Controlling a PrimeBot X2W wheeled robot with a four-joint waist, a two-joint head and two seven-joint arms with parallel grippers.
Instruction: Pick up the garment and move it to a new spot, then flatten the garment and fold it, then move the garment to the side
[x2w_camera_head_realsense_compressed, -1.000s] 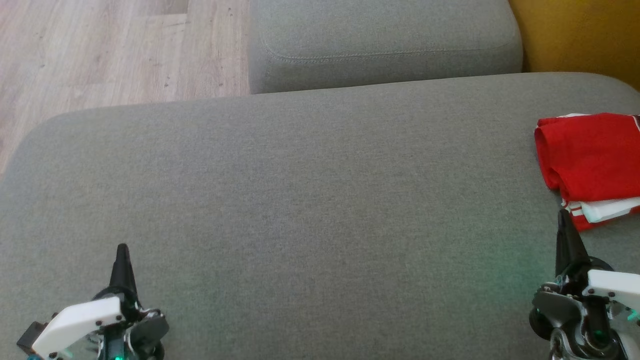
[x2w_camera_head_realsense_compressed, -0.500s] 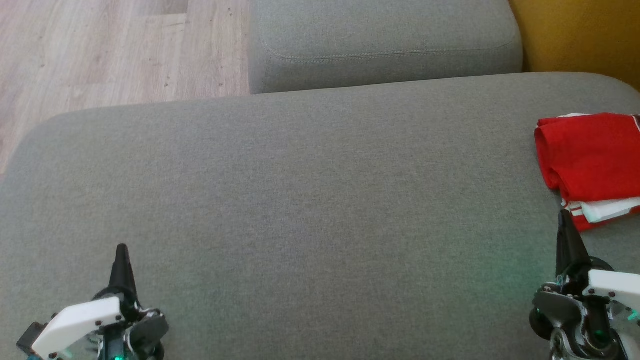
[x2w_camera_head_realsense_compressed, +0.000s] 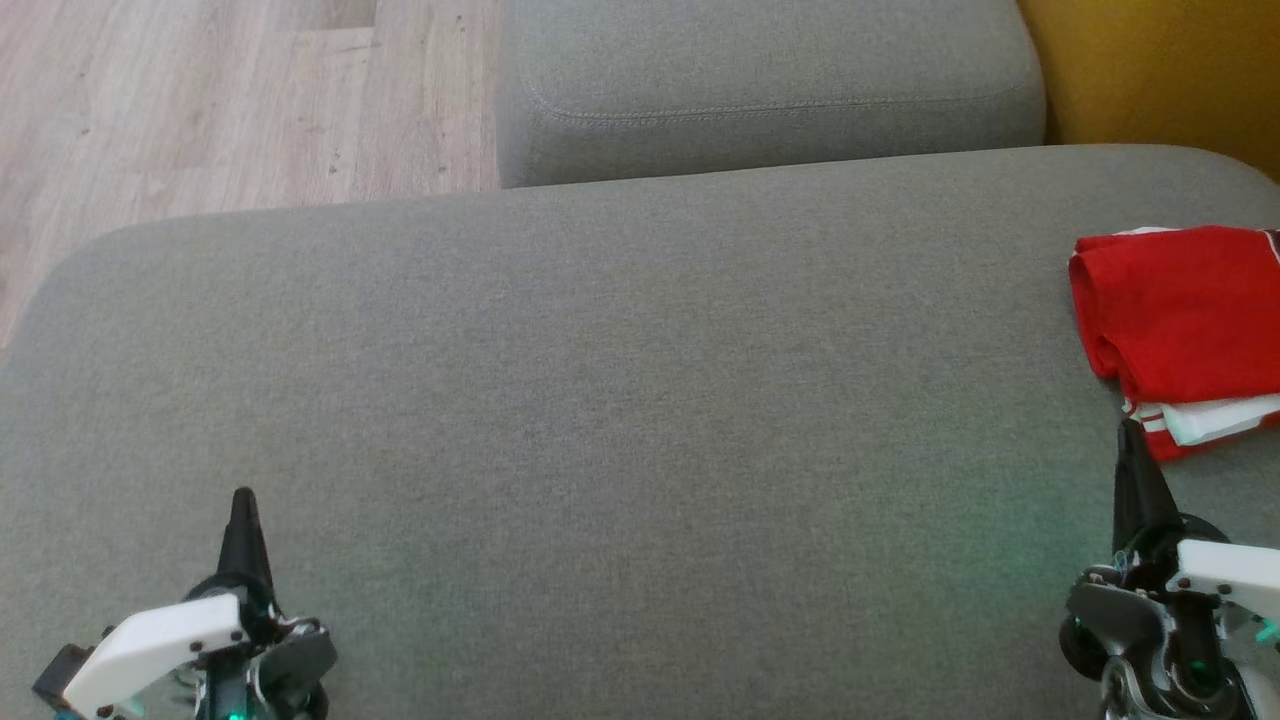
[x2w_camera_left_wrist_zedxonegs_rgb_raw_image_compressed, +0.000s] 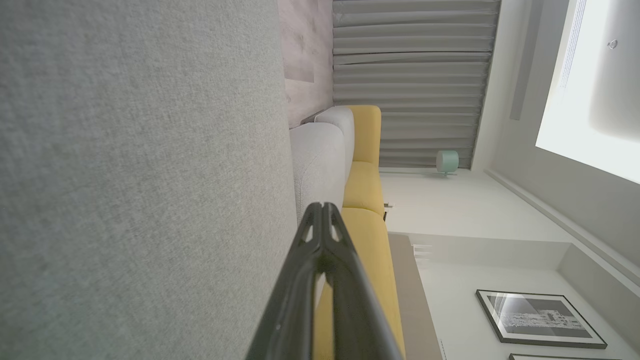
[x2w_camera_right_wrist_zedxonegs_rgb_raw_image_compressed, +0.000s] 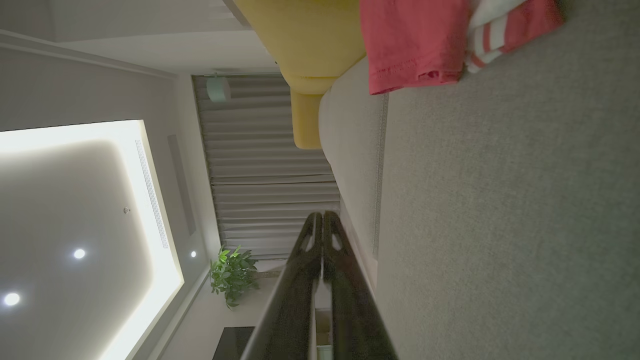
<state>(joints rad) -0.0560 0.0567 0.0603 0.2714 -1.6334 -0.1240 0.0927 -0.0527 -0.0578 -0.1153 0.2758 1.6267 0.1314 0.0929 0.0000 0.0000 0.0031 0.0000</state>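
Garment (x2w_camera_head_realsense_compressed: 1175, 310) lies folded at sofa (x2w_camera_head_realsense_compressed: 600, 400) right edge; I judge last step done. Left gripper (x2w_camera_head_realsense_compressed: 243, 497), right gripper (x2w_camera_head_realsense_compressed: 1127, 430): fingers pressed together, empty. Next: I park arms.

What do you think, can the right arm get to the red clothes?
Probably yes. The right gripper is shut, its tip right beside the garment's near edge, with nothing on the sofa blocking the way. It would have to open first.
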